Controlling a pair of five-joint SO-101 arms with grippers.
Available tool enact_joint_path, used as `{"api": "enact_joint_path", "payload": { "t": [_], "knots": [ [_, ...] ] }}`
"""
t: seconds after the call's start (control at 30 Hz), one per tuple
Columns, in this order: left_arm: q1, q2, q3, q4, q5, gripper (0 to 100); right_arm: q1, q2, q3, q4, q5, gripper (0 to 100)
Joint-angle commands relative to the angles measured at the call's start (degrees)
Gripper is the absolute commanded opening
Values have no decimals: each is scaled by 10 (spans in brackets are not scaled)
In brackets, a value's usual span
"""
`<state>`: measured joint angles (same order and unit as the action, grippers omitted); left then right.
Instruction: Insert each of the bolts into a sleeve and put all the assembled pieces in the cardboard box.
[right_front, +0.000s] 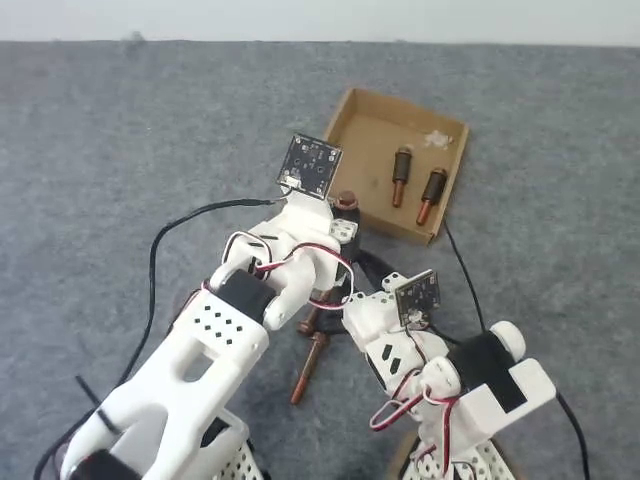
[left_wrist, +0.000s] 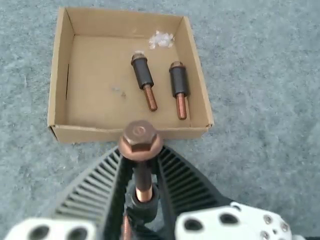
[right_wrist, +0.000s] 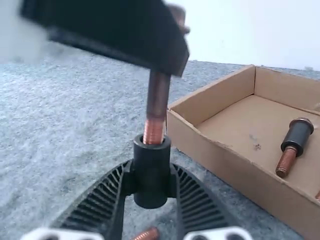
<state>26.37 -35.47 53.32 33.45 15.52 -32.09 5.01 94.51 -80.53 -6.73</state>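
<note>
Left pincer (left_wrist: 140, 159) clamped on a bolt (left_wrist: 140, 136), held upright just outside the cardboard box (left_wrist: 56, 80). Right pincer (right_wrist: 151, 182) grips a black sleeve (right_wrist: 151, 160), and the bolt's threaded tip sits in its mouth. Two assembled pieces (left_wrist: 142, 75) lie side by side in the box. Two loose bolts lie on the bench (right_front: 100, 150) between the arms.

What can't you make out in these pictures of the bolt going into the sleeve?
- Depth of the bolt in the sleeve: right wrist view, the sleeve's own wall hides it.
- Far end of one spare bolt on the table: high view, it runs under the arms.
- White bit in the corner of the box: left wrist view, too small to name.
</note>
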Motion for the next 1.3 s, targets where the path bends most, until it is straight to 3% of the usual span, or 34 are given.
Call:
{"api": "enact_joint_path", "payload": {
  "t": [0.0,0.3,0.5,0.67,0.97,1.27],
  "knots": [
    [1,-2,17,5,-10,12,0,-3,3,-3,-3,6],
    [1,-2,54,-4,-9,12,1,-4,4,-3,-3,6],
    [2,-2,112,-98,-10,12,13,-7,3,-3,-3,6],
    [2,-3,115,-104,-11,14,13,-6,3,-3,-3,6],
    [2,-7,109,-54,-9,252,13,-5,3,-3,-3,6],
    [-1,-8,102,-45,-11,265,13,-4,3,-3,-3,6]
  ]
}}
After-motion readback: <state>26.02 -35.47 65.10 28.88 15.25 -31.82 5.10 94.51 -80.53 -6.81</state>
